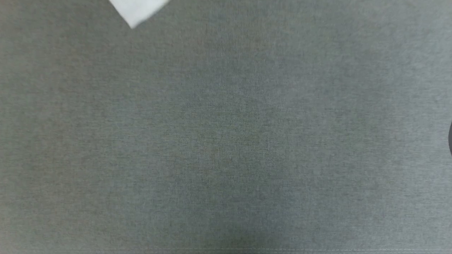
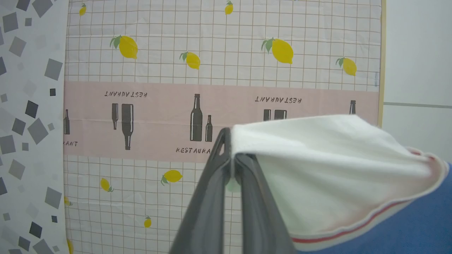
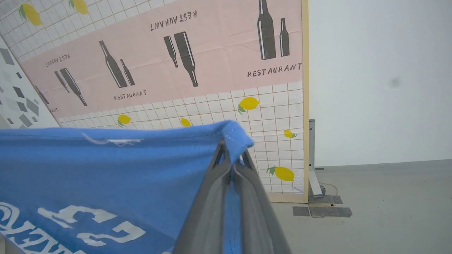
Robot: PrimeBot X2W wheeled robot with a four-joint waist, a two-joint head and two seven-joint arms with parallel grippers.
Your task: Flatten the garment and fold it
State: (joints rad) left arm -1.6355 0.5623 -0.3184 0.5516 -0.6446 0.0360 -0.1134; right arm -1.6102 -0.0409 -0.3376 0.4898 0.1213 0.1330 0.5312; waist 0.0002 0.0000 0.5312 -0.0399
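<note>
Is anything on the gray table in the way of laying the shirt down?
Nothing visible. The left gripper and right gripper hold the garment with jaws shut, and the gray table shows no objects, only an unidentifiable dark sliver at the right edge.

The garment (image 3: pixel 106 165) is blue, white-sleeved, red-striped at trim; the screen (image 2: pixel 219 46) lemon-checked, pink-banded.

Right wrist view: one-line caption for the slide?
Right gripper pinches a blue edge of the garment, white print showing, before a lemon-and-bottle patterned panel.
</note>
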